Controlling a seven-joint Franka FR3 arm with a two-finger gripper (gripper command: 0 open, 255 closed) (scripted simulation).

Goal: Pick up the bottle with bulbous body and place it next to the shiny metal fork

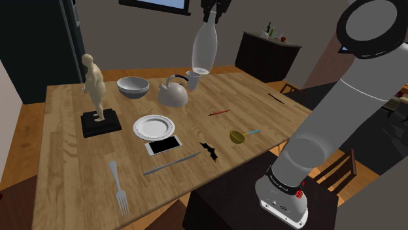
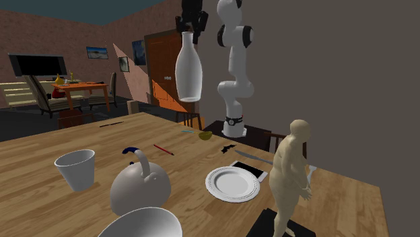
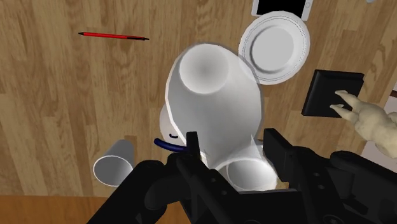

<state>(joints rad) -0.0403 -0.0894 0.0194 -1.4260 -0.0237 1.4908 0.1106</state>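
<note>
Shoulder view: rises from the dark stand [image 1: 212, 209] at lower right as a thick white arm [image 1: 333, 104], then bends out past the upper right corner. At top centre, clamps the black gripper [image 1: 210, 13] around the neck of the bottle [image 1: 204, 47]. Dangles it upright and clear of the wooden table [image 1: 65, 137], just above a white cup [image 1: 194, 78] and a pale kettle [image 1: 173, 93] in the frame. Pale grey and glossy, slim at the neck, swelling to a rounded body. At lower left, the metal fork [image 1: 118, 186], well apart from the bottle.

Second exterior view: stands tall at upper centre as the arm [image 2: 232, 60], elbow folded, hand turned toward the frame's left. Pinches the neck in the gripper [image 2: 190, 25] at the top edge. Bottle [image 2: 189, 74] white, broad and flat-based, in mid-air over the table [image 2: 40, 148]. Cup [image 2: 75, 168] at left, kettle [image 2: 139, 185] at lower centre.

Wrist view: looks down the gripper [image 3: 232, 143] onto the round base of the bottle [image 3: 213, 95], black fingers [image 3: 191, 146] flanking its narrow end. Beneath, kettle [image 3: 167, 124]; beside that, cup [image 3: 114, 167].
</note>
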